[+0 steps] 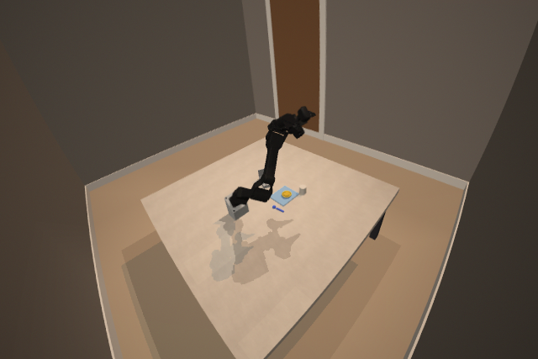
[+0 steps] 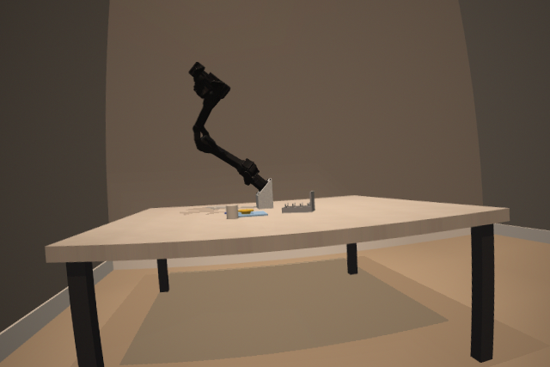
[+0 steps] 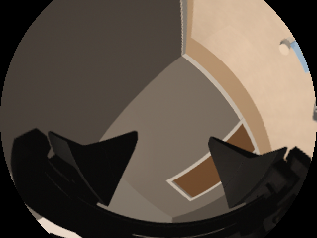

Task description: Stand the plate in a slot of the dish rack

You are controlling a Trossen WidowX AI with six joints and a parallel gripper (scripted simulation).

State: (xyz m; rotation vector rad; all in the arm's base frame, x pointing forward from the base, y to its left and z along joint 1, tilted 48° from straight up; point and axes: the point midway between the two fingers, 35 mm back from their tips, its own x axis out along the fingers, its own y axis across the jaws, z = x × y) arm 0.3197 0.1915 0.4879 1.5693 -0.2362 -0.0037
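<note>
Black jointed arm point(image 2: 208, 131) raised high, elbow bent; black parallel-jaw gripper point(image 2: 195, 70) spread apart, empty; round yellow plate point(image 1: 286, 194) far below it, flat on blue mat point(image 1: 278, 198); grey slotted dish rack point(image 2: 299, 206) apart.

The slim, matte black jointed robot arm point(image 2: 208, 130) is built of narrow links joined by thicker, rounded knuckle housings. It grows out of a pale grey wedge-shaped base block point(image 2: 265, 196) with one slanted face. The blocky black wrist section point(image 1: 284, 124) carries a faint thin light line across its side. The black parallel-jaw gripper point(image 3: 173, 159) ends in two dark, pointed, triangular fingers, set on a curved glossy black body whose lower edge catches small whitish highlights.
</note>
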